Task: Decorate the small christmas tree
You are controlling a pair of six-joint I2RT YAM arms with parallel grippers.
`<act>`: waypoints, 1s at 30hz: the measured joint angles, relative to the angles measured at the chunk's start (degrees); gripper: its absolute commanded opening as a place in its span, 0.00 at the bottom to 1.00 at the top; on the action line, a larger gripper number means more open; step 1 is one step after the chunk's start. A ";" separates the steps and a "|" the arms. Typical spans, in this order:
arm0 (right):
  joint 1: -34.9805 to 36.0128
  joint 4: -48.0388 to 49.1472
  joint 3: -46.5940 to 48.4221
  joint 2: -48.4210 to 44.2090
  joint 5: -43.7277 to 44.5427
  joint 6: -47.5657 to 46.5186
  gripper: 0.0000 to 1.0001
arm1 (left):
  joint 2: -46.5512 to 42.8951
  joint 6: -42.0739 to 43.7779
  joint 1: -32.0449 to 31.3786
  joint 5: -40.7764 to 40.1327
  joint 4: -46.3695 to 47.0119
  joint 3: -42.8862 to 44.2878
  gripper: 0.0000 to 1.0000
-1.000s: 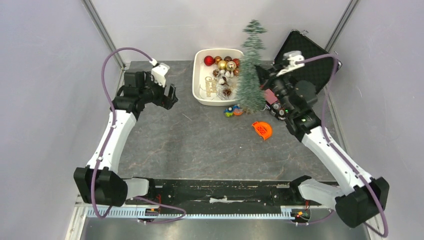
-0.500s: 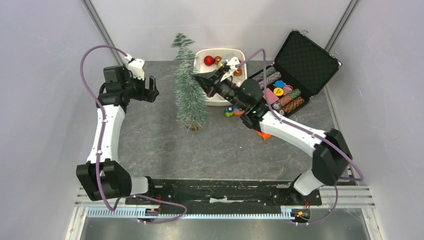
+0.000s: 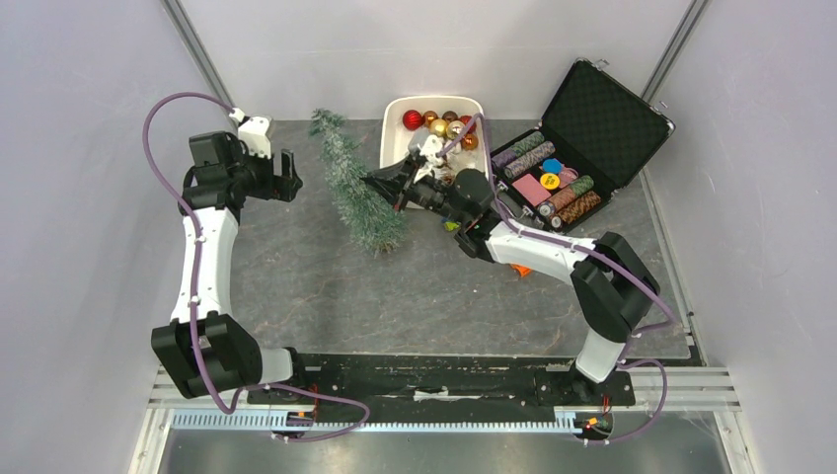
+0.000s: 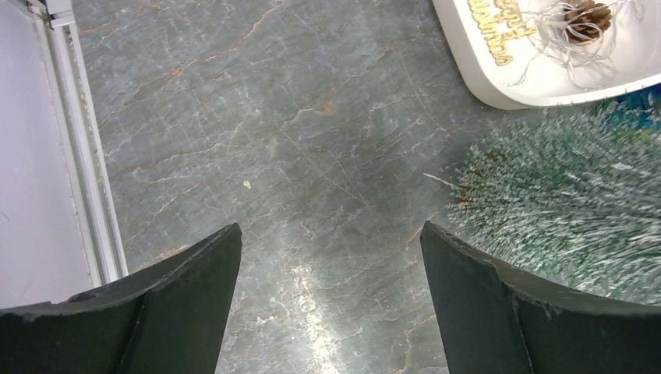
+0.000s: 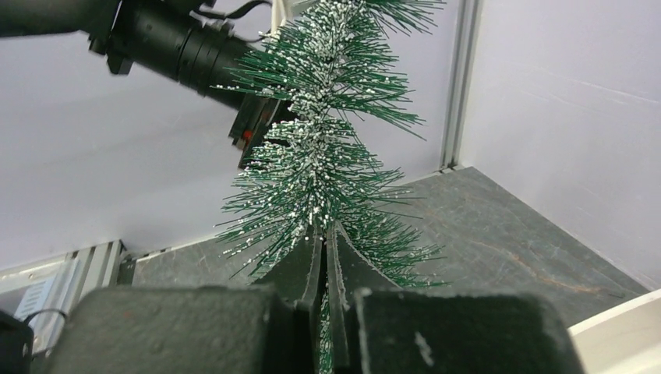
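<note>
tilted small christmas tree (image 3: pixel 354 185), trunk hidden between clamped right fingers (image 5: pixel 295 273)

Note the small christmas tree (image 5: pixel 327 156): bristly green needles, white-frosted tips. Your table (image 4: pixel 312 140) is veined grey stone-look with a soft sheen. The white tray (image 4: pixel 499 97) is smooth; fingers (image 4: pixel 483 312) of your left gripper (image 4: pixel 331 300) matt black.
</note>
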 measured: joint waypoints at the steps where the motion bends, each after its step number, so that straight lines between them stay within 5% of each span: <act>1: -0.02 1.16 -1.11 0.00 -0.66 -0.04 0.00 | 0.00 0.00 0.00 0.48 0.00 0.00 0.91; 13: -0.37 12.46 -8.66 1.07 -2.40 1.73 0.00 | -0.13 0.00 0.00 7.26 -0.04 0.00 0.91; 24: -2.14 8.28 -14.78 -6.29 1.25 -1.97 0.74 | -0.13 -0.22 -0.92 9.60 -0.96 -0.11 0.91; 30: -2.19 -1.62 -14.78 -10.40 1.97 -7.06 0.98 | -0.13 -0.22 -0.98 9.57 -1.29 -0.13 0.91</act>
